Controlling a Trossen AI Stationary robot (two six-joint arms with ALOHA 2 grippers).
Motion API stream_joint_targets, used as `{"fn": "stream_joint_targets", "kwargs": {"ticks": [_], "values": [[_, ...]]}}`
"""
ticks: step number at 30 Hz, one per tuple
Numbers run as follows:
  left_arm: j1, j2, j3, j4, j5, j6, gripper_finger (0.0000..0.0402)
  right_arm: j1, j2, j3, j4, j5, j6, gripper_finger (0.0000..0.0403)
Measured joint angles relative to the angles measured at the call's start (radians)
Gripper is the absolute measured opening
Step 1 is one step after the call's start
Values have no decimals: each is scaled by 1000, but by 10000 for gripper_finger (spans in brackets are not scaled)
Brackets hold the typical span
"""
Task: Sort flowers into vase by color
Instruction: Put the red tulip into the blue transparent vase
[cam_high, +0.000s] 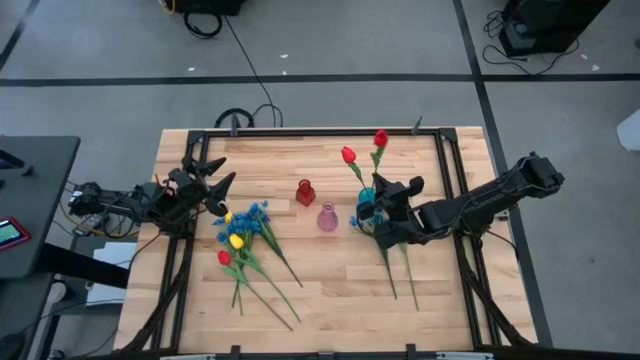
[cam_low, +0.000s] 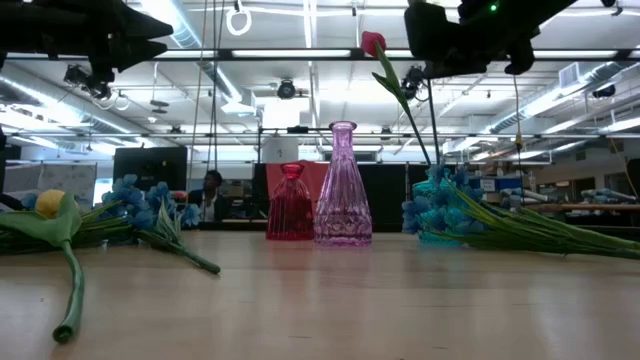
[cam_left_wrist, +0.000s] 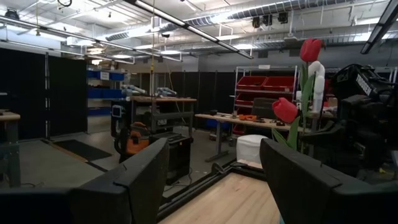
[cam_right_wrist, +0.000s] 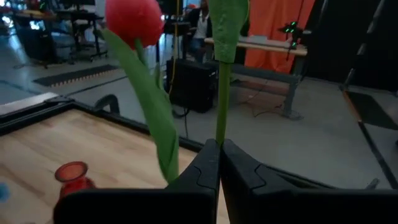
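From above, the right gripper (cam_high: 385, 212) sits by the blue vase (cam_high: 367, 205), two red tulips (cam_high: 349, 155) rising there. Its wrist view shows fingers (cam_right_wrist: 205, 168) clenched on a stem (cam_right_wrist: 222, 99); lower it upright into the blue vase. The left gripper (cam_high: 212, 185) hangs released above the loose flowers (cam_high: 245, 235).
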Motion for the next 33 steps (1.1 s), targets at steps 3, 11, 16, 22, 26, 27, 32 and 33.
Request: {"fn": "stream_joint_targets", "kwargs": {"ticks": [3,11,16,22,26,27,32,33], "values": [[0,0,0,-6,0,0,259,-12,0,0,-1,-14,-5,19],[0,0,0,-35,0,0,259,-30,0,-58,79,-56,-4,19],[0,0,0,-33,0,0,259,-31,-1,-132,164,-69,-6,19],[0,0,0,-30,0,0,259,-31,0,-196,245,-121,-7,19],[0,0,0,-30,0,0,259,-38,0,-252,320,-173,-7,19],[0,0,0,-30,0,0,259,-40,0,-267,339,-178,-8,19],[0,0,0,-30,0,0,259,-43,0,-329,407,-208,-16,19],[0,0,0,-30,0,0,259,-45,0,-340,417,-220,-16,19]]}}
